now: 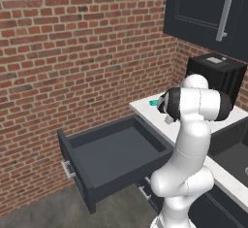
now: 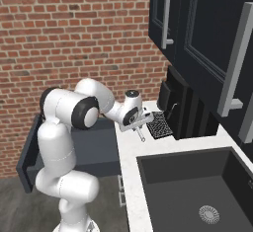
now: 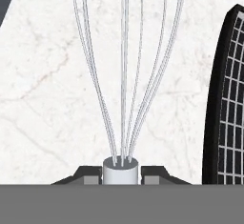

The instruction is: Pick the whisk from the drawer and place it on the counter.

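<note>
The jaws clamp the whisk (image 3: pixel 125 75) by its handle above the white counter (image 3: pixel 43 75). The drawer (image 1: pixel 111 159) stands open at the left.

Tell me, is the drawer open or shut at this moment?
Open. The drawer stands pulled far out from under the counter, and its dark inside lies bare in the left base view.

White marbled counter (image 2: pixel 129 176), inset dark sink (image 2: pixel 197 186), teal object (image 1: pixel 153 103)
</note>
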{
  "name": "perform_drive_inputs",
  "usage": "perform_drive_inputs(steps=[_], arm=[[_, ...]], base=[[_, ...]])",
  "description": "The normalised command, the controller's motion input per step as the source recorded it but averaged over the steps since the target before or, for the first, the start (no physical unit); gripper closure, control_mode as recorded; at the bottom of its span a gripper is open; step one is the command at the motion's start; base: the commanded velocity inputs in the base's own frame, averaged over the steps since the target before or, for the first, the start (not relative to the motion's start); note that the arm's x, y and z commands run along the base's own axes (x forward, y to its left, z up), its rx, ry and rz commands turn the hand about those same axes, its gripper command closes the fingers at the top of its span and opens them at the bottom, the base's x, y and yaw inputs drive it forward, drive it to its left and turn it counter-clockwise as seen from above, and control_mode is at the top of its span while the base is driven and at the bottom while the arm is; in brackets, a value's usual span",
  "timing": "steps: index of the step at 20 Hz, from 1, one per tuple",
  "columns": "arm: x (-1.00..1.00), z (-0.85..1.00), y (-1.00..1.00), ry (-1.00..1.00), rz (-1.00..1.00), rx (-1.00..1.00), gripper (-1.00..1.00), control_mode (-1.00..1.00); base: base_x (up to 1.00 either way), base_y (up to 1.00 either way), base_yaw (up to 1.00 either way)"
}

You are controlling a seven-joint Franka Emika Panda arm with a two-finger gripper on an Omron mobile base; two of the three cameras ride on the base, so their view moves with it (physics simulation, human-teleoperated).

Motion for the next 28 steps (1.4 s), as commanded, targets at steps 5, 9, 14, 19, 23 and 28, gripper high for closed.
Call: perform_drive_inputs(steps=[5,9,14,19,23,28], arm=[[0.0,-0.04,-0.01,0.01,0.0,0.0,-1.0,-1.0],[0.0,0.0,0.0,0.0,0.0,0.0,-1.0,-1.0],[0.06,0.0,0.0,-0.02,0.0,0.0,-1.0,-1.0],[-0.08,0.45,0.09,-0.12,0.0,0.0,-1.0,-1.0],[-0.25,1.0,0.42,-0.14,0.0,0.0,-1.0,-1.0],[-0.51,0.95,0.66,-0.04,0.0,0.0,-1.0,-1.0]], base=[[0.0,0.0,0.0],[0.0,0.0,0.0],[0.0,0.0,0.0],[0.0,0.0,0.0],[0.0,0.0,0.0],[0.0,0.0,0.0]])
